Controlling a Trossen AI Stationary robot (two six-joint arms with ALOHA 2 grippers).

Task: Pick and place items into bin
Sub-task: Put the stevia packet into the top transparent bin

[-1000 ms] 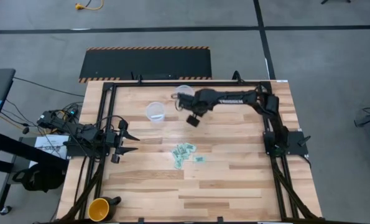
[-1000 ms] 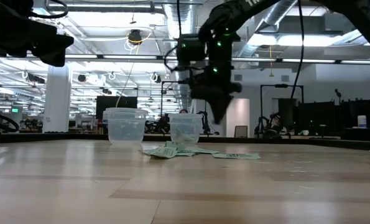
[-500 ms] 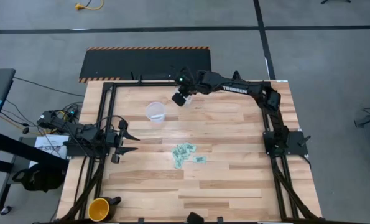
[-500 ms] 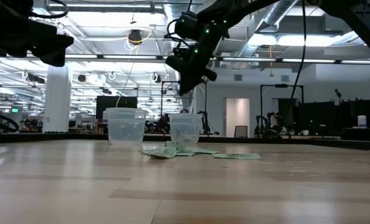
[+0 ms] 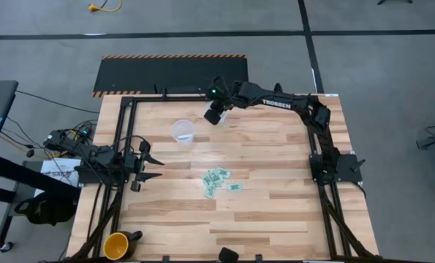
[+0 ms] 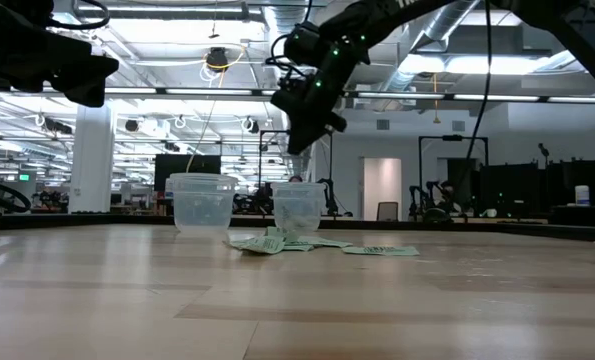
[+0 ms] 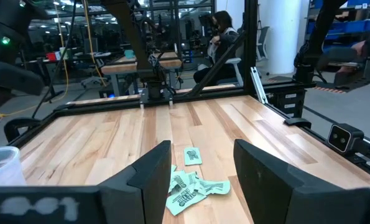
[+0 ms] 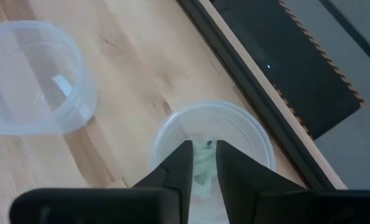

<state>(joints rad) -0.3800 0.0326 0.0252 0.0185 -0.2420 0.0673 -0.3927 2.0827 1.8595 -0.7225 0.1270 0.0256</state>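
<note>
Several mint-green and white wrapped items [image 5: 218, 180] lie in a loose pile mid-table, also visible in the low view [image 6: 277, 243] and the left wrist view [image 7: 188, 186]. My right gripper [image 5: 216, 115] hangs high over a round clear bin [image 8: 234, 127] near the table's far edge, slightly open above one mint-green item. A second round clear bin [image 5: 183, 131] stands to its left. My left gripper [image 5: 155, 166] waits open at the table's left side, pointing at the pile. My right gripper holds nothing between its two fingers [image 8: 180, 163], which point down from above. The mint-green item lies inside the round clear bin. The fingers cover most of it.
A yellow cup [image 5: 116, 245] stands at the near left corner. A black mat with striped edges [image 5: 172, 73] lies beyond the far edge. Bare wood runs around the pile and along the table's right half.
My right gripper has risen and swung from mid-table toward the far edge, turning to point down over the round clear bin. Over the last half second it has almost held still there. The pile and both bins have stayed in place.
</note>
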